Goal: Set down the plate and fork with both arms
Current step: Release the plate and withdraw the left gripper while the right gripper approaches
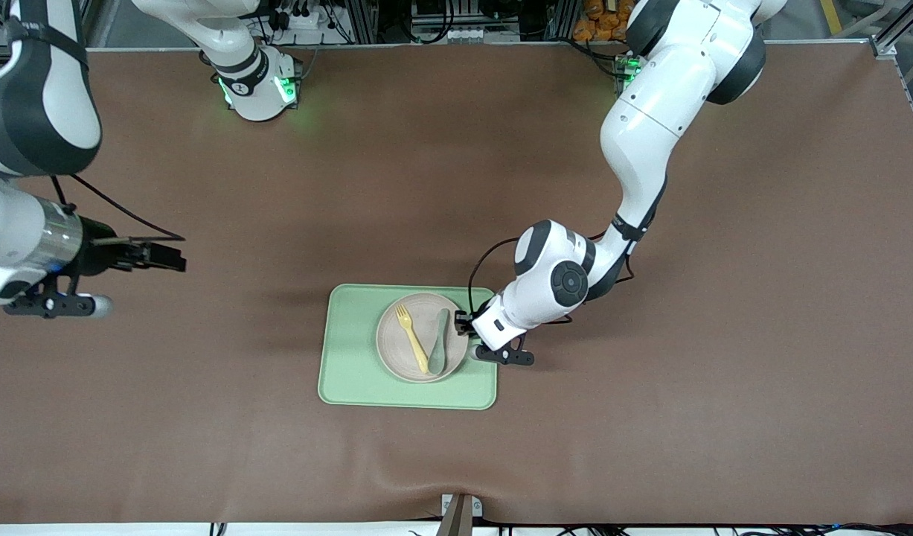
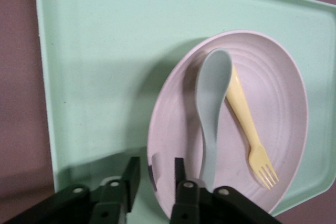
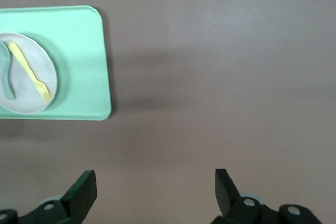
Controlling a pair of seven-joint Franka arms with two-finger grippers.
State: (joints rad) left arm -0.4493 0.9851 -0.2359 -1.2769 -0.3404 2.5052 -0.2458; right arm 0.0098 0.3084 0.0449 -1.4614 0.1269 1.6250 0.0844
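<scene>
From my station, the plate [image 1: 419, 337] sits on the green tray [image 1: 352, 372], toward the tray's end nearer the left arm, with the fork [image 1: 411, 337] and a grey-green spoon [image 1: 439, 342] lying in it.

The left gripper [image 1: 471, 335] is down at the plate's rim on the left-arm end (roughly three o'clock of the plate in the front view). In its wrist view the fingers [image 2: 181, 174] straddle the rim with a gap showing; I think they are not pinching it, though the contact itself is hard to read.

The fork's long axis runs from eleven o'clock, tines, to five o'clock, handle.

The right gripper [image 1: 58, 304] is moving over bare table well apart from the tray, jaws wide and empty. So the left arm is far nearer.
</scene>
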